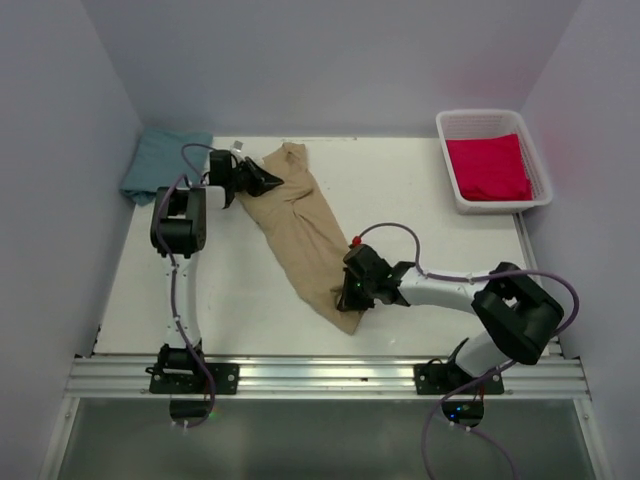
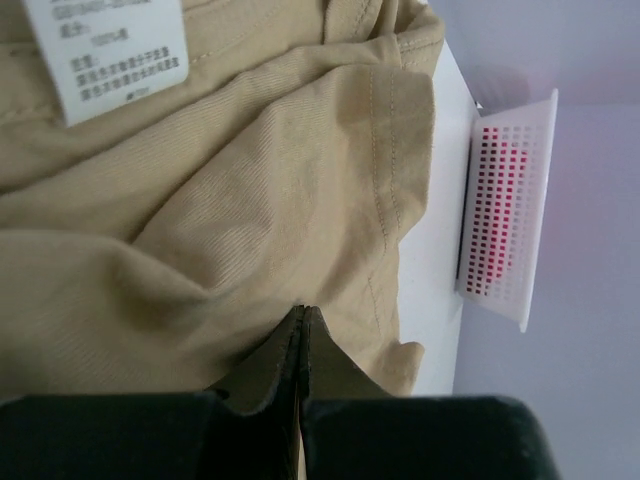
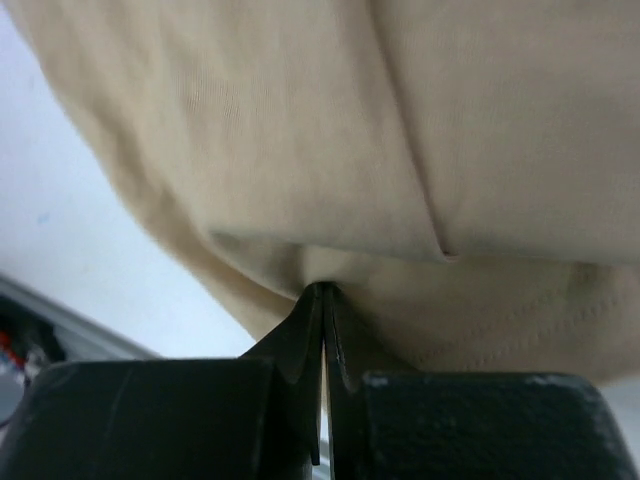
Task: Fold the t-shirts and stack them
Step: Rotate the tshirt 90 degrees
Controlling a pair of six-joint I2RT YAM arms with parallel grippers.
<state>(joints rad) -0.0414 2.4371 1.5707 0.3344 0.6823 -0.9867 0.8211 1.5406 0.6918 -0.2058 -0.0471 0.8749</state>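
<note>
While holding the tan t-shirt (image 1: 300,230) drawn out as a crumpled diagonal band across the white table (image 1: 420,190): pinching its far end, near the back wall, with the left gripper (image 1: 262,180), jaws pressing tightly together on a fold of the cloth; pinching its near end, close to the front rail, with the right gripper (image 1: 352,290), jaws likewise clamping on a bunched edge. Showing, in the left wrist view, a white care label (image 2: 105,50) with printed text lying on the tan fabric, and a stitched hem running down towards the table edge. Showing, in the right wrist view, smooth tan cloth draping over the closed fingertips, with a seam just above them. Also showing, from above, the teal-blue t-shirt (image 1: 158,165) lying folded at the far left corner of the table, near the left arm's elbow, and the red-pink t-shirt (image 1: 488,168) resting folded inside the white slatted basket (image 1: 500,206) at the far right corner, well apart from both grippers.
</note>
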